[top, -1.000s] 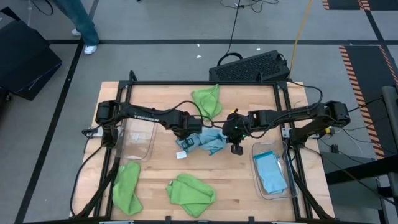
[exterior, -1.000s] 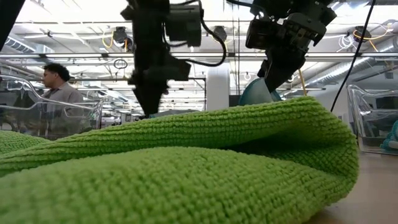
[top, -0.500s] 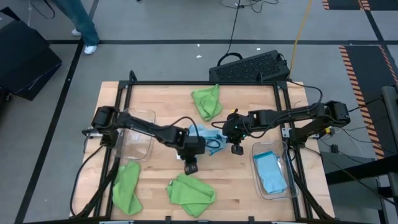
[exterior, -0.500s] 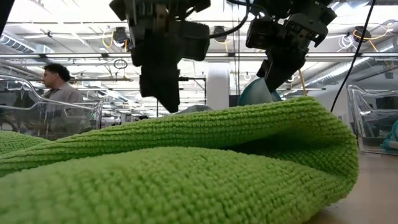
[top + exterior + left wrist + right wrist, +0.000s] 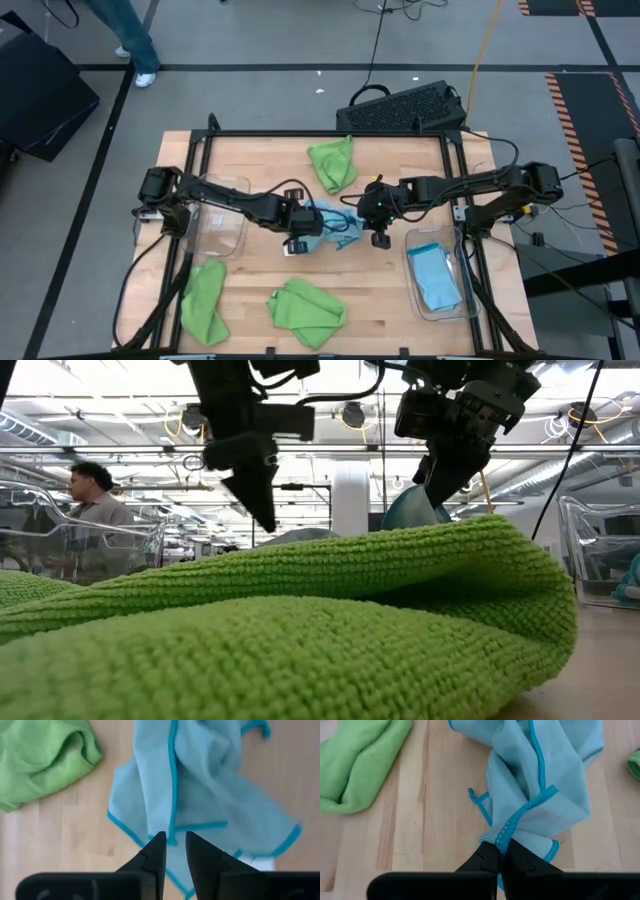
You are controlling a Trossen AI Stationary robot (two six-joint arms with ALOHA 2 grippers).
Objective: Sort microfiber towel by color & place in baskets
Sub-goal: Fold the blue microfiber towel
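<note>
On the bench (image 5: 400, 310), the left basket (image 5: 222, 225) stood at the left edge, clear-walled and with no towel visible in it. A green towel (image 5: 204, 302) lay near the front-left corner, just in front of that basket, and a second green towel (image 5: 308, 308) lay near the front edge at mid-width. A third green towel (image 5: 333, 163) lay near the back edge.

The left gripper (image 5: 174, 851) hung over the middle of the bench, its jaws parted by a narrow gap, above the edge of a crumpled light blue towel (image 5: 330, 226). It held nothing that could be seen; whether its tips touched the cloth could not be told.

The right gripper (image 5: 501, 853) was just to the right, jaws closed and pinching a bunched fold of the same blue towel at its teal hem.

The right basket (image 5: 438, 277) stood at the front-right, holding a folded blue towel (image 5: 436, 276).

In the low view a green towel filled the foreground and hid the bench surface. A person (image 5: 92, 495) showed in the room behind.
</note>
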